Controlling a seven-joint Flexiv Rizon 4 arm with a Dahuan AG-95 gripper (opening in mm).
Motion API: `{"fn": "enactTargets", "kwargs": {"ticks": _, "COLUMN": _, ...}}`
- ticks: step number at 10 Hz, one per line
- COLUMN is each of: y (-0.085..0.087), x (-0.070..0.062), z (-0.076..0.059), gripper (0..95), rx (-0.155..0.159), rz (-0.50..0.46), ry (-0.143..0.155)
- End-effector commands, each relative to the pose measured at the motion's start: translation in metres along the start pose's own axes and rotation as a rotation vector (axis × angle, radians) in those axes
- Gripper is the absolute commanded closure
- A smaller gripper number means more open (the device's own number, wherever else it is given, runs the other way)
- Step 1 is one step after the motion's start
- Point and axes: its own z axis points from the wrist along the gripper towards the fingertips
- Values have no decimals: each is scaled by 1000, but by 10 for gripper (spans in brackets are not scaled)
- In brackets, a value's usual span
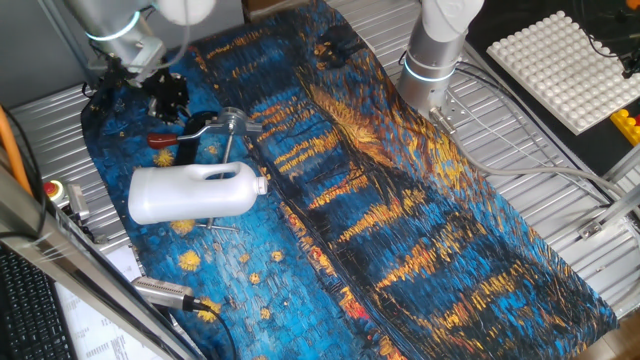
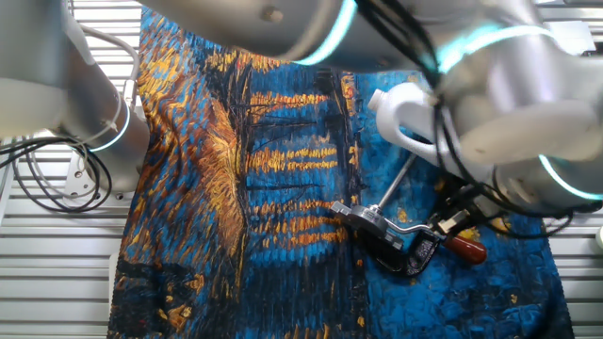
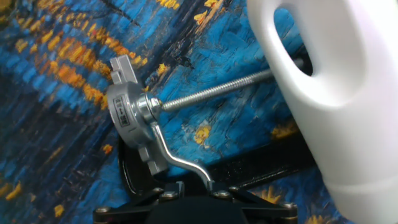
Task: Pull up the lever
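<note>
The lever (image 3: 180, 163) is a curved silver rod that runs from the metal clamp (image 3: 130, 111) down towards my fingers at the bottom of the hand view. Its red-brown tip (image 1: 163, 140) lies low over the cloth and also shows in the other fixed view (image 2: 466, 248). My gripper (image 3: 194, 186) stands narrow above the rod just before the tip, not yet around it. It shows black in one fixed view (image 1: 170, 100) and in the other (image 2: 441, 226). The clamp's black base (image 2: 405, 256) rests on the cloth.
A big white plastic jug (image 1: 195, 192) lies on its side right next to the clamp, over its threaded rod (image 3: 217, 90). A second arm's base (image 1: 435, 60) stands at the back. A white bumpy tray (image 1: 565, 65) sits at the far right. A silver tool (image 1: 165, 292) lies at the cloth's front edge.
</note>
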Motion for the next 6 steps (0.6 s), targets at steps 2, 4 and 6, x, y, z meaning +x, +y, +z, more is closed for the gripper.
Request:
{"fn": "enactTargets", "kwargs": {"ticks": 2, "y": 3, "x": -2, "z": 0, "gripper": 760, "rx": 42, "rz": -165, "ry": 160}}
{"fn": "enactTargets", "kwargs": {"ticks": 4, "y": 3, "x": -1, "z": 0, "gripper": 570, "rx": 56, "rz": -252, "ry": 189}}
{"fn": "enactTargets", "kwargs": {"ticks": 6, "y": 8, "x": 10, "z": -7, "gripper": 570, "rx": 63, "rz": -306, "ry": 195}}
